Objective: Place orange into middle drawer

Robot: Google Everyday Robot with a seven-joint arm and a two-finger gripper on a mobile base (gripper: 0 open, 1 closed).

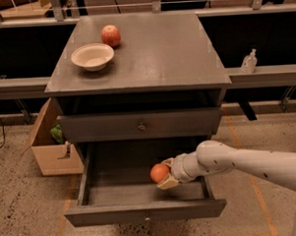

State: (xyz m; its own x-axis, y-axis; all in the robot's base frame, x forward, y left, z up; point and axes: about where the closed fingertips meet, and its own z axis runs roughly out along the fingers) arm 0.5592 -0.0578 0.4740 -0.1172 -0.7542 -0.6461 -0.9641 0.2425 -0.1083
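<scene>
The orange (159, 172) is round and bright orange, held in my gripper (165, 174) over the right part of the open middle drawer (142, 211). The drawer is dark grey, pulled out, with a small knob on its front. My white arm (243, 162) reaches in from the right. The gripper's fingers (168, 182) are shut on the orange, which sits low inside the drawer space, just above its floor.
A closed grey drawer front (141, 125) sits above. On the cabinet top (160, 50) are a cream bowl (92, 56) and a red-yellow apple (111, 35). A cardboard box (53, 144) stands on the floor at left. A sanitizer bottle (249, 61) is on the right ledge.
</scene>
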